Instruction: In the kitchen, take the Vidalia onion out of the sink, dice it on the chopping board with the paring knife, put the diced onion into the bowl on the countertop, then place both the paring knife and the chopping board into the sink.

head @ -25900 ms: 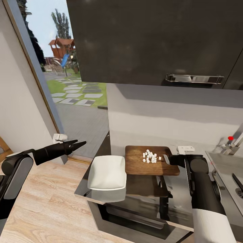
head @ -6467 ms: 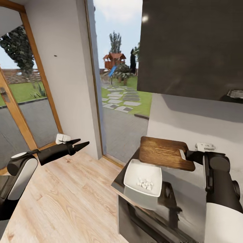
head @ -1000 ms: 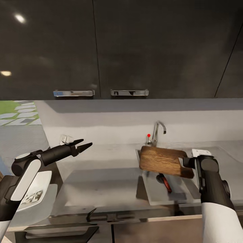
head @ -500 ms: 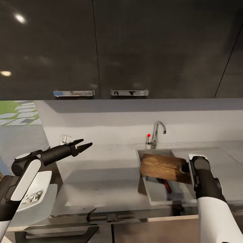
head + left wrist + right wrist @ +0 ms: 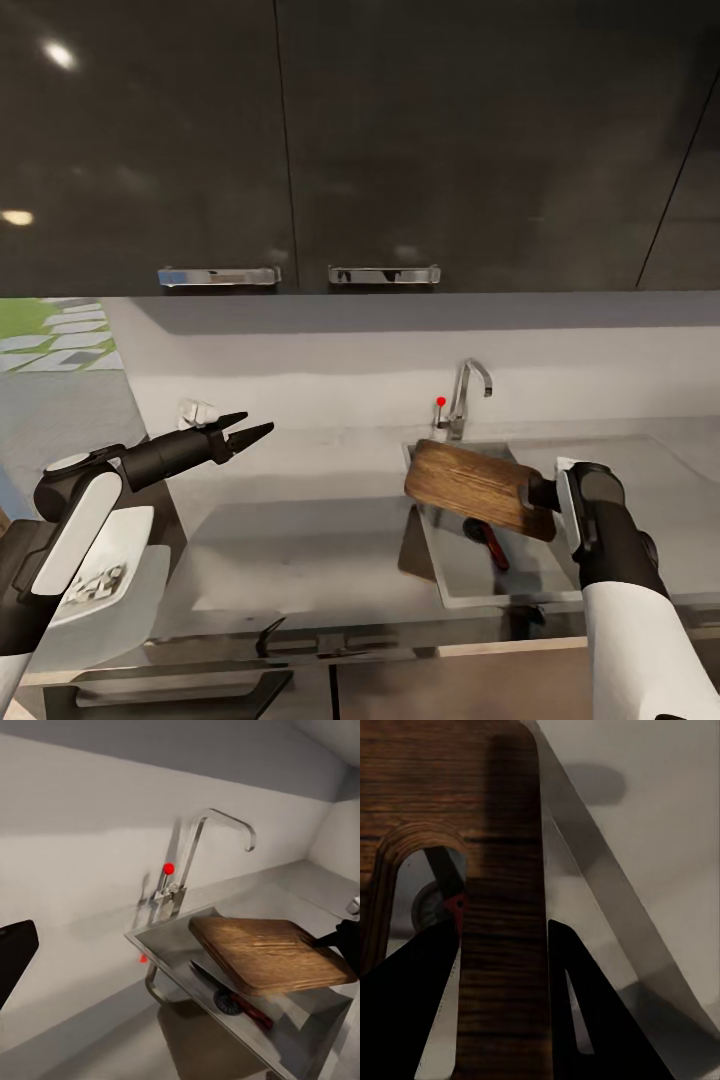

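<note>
Right gripper (image 5: 543, 491) pinches chopping board (image 5: 472, 487) at its handle end, board tilted above sink (image 5: 470, 570). Paring knife (image 5: 489, 541) lies in basin beneath. Left gripper (image 5: 243, 430) spread, holding nothing, over countertop (image 5: 290, 530).

1 chopping board (image 5: 475, 487), 1 paring knife (image 5: 490, 541), 1 bowl (image 5: 100, 566).

Right tool (image 5: 541, 491) clamps closed, arm bent; left tool (image 5: 248, 428) parted, arm outstretched.

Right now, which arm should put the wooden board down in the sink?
The right arm: its fingers already pinch the chopping board above the sink. The left gripper hangs over the countertop, holding nothing.
</note>
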### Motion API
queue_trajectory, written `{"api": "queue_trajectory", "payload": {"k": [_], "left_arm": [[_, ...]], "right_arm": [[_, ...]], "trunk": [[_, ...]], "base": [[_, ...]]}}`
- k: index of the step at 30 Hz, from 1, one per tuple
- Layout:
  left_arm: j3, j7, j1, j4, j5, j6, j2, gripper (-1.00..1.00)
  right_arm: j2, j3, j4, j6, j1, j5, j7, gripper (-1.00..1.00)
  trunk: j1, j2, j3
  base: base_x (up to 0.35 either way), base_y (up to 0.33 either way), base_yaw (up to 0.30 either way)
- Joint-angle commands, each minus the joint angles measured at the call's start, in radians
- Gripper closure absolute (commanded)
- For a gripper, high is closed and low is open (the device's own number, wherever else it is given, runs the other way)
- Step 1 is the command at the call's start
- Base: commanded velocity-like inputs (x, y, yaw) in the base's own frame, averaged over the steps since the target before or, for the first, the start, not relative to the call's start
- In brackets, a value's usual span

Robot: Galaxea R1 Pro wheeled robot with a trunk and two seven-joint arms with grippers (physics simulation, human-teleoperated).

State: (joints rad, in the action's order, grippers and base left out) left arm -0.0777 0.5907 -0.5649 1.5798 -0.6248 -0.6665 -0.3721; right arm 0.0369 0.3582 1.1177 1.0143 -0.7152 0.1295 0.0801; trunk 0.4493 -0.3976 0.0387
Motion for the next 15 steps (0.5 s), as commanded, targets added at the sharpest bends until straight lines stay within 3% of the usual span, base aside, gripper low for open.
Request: {"api": "queue_trajectory", "payload": {"k": [1,6,8,10,12,15], "left_arm": [[-0.001,-0.002,-0.001,0.0,-0.007,-0.007,-0.001,-1.0],[-0.001,-0.002,-0.001,0.0,-0.007,-0.007,-0.001,-1.0],[-0.001,-0.002,-0.001,0.0,-0.007,-0.007,-0.001,-1.0],[-0.001,-0.002,-0.001,0.0,-0.007,-0.007,-0.001,-1.0],[-0.001,-0.002,-0.001,0.0,-0.007,-0.007,-0.001,-1.0],[-0.001,-0.002,-0.001,0.0,-0.007,-0.007,-0.001,-1.0]], "right_arm": [[0.0,0.0,0.001,0.004,-0.001,0.001,-0.001,1.0],[0.0,0.018,0.001,0.004,-0.001,-0.008,0.002,1.0],[0.0,0.056,0.001,0.004,-0.001,-0.01,0.005,1.0],[0.0,0.07,0.001,0.004,-0.001,-0.01,0.015,1.0],[0.0,0.08,0.001,0.0,-0.001,-0.013,0.045,1.0],[-0.012,0.086,0.001,-0.033,-0.001,-0.051,0.105,1.0]], "trunk": [[0.001,-0.002,0.002],[0.001,-0.002,0.002],[0.001,-0.002,0.002],[0.001,-0.002,0.002],[0.001,-0.002,0.002],[0.001,-0.002,0.002]], "base": [[0.0,0.0,0.0],[0.0,0.0,0.0],[0.0,0.0,0.0],[0.0,0.0,0.0],[0.0,0.0,0.0],[0.0,0.0,0.0]]}}
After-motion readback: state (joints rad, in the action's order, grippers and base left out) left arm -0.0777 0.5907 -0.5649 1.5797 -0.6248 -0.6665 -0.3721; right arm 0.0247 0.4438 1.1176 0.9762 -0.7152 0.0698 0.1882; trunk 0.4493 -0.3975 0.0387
